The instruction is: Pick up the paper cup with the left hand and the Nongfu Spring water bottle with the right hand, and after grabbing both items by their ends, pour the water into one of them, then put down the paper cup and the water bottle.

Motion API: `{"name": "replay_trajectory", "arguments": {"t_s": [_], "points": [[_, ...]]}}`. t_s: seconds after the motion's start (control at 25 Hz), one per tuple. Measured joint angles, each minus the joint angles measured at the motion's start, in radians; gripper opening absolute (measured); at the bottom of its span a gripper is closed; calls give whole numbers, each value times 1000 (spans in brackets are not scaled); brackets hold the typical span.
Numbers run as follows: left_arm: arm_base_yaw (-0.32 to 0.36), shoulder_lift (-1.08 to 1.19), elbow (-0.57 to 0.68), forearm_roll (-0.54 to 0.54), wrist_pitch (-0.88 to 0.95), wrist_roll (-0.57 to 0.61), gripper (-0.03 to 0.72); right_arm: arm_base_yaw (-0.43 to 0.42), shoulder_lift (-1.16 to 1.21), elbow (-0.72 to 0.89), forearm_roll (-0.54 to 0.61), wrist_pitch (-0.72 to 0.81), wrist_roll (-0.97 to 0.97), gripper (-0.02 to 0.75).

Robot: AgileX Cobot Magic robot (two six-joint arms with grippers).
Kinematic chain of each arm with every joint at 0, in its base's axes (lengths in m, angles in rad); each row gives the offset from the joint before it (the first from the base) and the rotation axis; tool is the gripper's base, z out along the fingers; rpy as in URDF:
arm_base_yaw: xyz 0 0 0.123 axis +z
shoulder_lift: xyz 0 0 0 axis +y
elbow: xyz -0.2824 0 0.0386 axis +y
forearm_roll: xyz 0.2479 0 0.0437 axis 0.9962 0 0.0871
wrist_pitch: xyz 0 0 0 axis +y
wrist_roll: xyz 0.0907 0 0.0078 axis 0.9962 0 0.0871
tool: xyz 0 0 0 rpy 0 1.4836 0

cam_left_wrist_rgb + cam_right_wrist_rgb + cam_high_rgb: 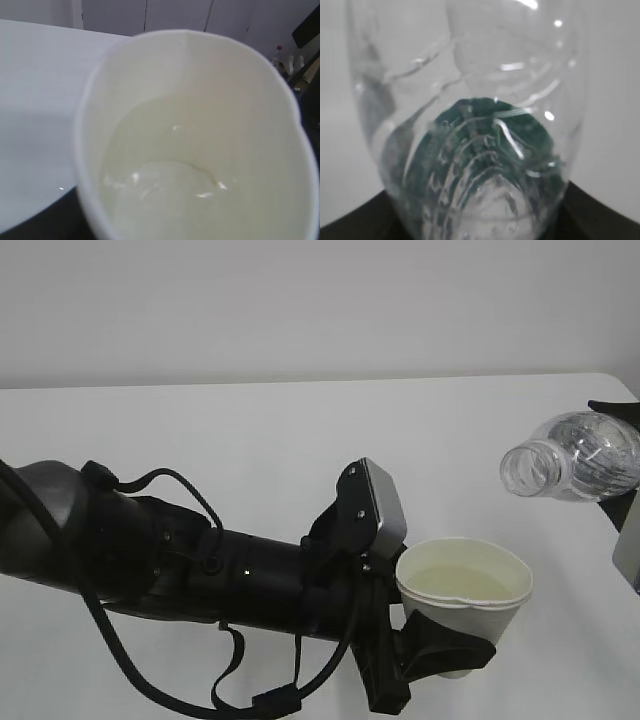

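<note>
Now we hold the paper cup [465, 590], pinched in our left fingers [440, 650], with water [165, 190] inside; our right fingers grip the tipped bottle [575, 455]; both await the surface [250, 460].

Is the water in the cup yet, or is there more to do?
Yes, water already sits in the cup. The left pincer holds the cup up, and the right pincer, mostly out of view, holds the tipped bottle off to its side, nothing streaming. Left: set both down.
</note>
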Motion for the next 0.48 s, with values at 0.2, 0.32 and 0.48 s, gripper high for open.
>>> {"name": "replay_trajectory", "arguments": {"t_s": [0.2,0.32,0.48], "points": [[0,0,0,-25,4,0,412,0,0,0,-2,-10,97,435],[0,0,0,-37,6,0,412,0,0,0,-3,-12,180,435],[0,0,0,-61,8,0,412,0,0,0,-3,-14,324,435]]}}
